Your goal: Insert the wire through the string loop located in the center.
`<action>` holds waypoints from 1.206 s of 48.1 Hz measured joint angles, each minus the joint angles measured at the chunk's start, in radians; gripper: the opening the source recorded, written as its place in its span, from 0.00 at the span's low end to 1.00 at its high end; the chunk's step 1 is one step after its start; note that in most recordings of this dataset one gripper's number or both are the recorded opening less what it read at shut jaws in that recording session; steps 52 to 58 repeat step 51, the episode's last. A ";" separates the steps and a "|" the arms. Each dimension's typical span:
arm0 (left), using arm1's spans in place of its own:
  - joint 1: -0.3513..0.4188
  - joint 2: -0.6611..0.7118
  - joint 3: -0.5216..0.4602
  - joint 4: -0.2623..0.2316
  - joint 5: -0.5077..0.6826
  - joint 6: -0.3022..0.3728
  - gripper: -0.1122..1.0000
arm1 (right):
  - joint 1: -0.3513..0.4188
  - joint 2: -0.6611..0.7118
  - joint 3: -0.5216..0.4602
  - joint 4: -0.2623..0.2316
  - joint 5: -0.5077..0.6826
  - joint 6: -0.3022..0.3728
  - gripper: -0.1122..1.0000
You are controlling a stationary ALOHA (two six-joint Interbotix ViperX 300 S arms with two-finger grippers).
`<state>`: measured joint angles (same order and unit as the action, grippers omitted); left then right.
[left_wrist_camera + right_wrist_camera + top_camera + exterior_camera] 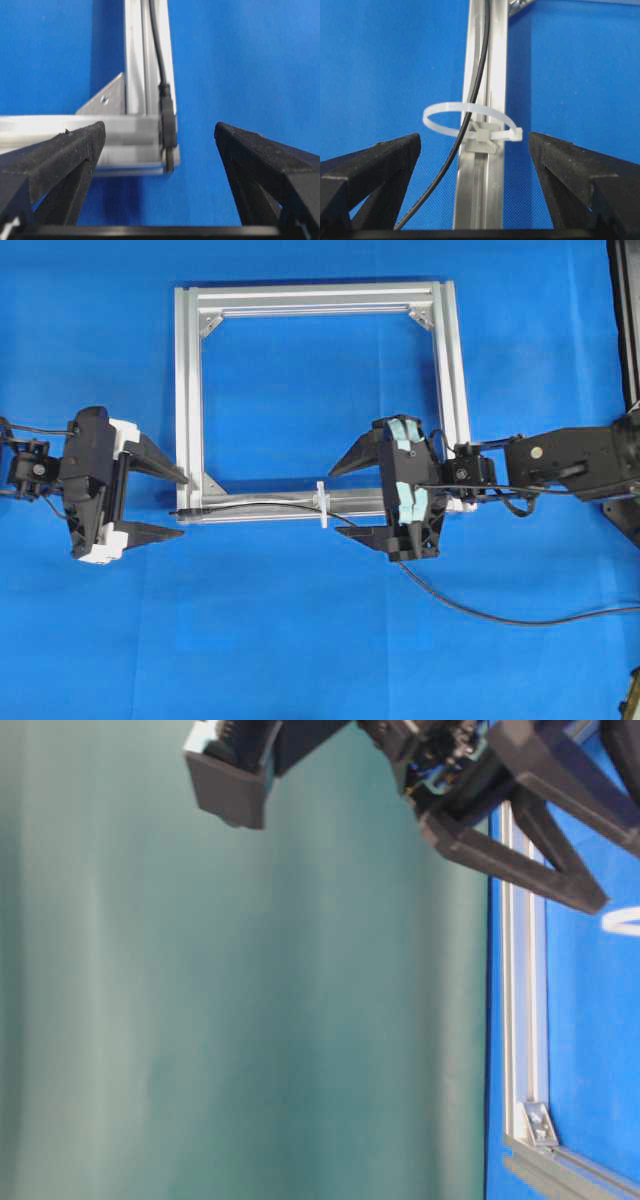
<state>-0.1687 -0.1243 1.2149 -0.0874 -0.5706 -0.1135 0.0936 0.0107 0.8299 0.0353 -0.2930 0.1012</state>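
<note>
The black wire [260, 505] lies along the near bar of the silver frame [190, 390] and passes through the white string loop [322, 504]. Its plug tip [167, 125] rests at the frame's corner, between the wide-apart fingers of my open left gripper [160, 132], which touch nothing. In the overhead view the left gripper [183, 506] straddles that corner. My right gripper [334, 503] is open just right of the loop. In the right wrist view the string loop [470, 122] rings the wire [432, 182] ahead of the right gripper [475, 142], which holds nothing.
The wire trails off to the right across the blue cloth [300, 640] toward the table edge. The frame's triangular corner bracket [107, 100] sits just inside the corner. In the table-level view a black gripper finger [540, 850] hangs over the frame bar [520, 1020].
</note>
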 measured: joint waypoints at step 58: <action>0.035 -0.130 -0.043 0.000 0.130 0.002 0.90 | 0.000 -0.146 0.000 -0.002 0.104 -0.003 0.94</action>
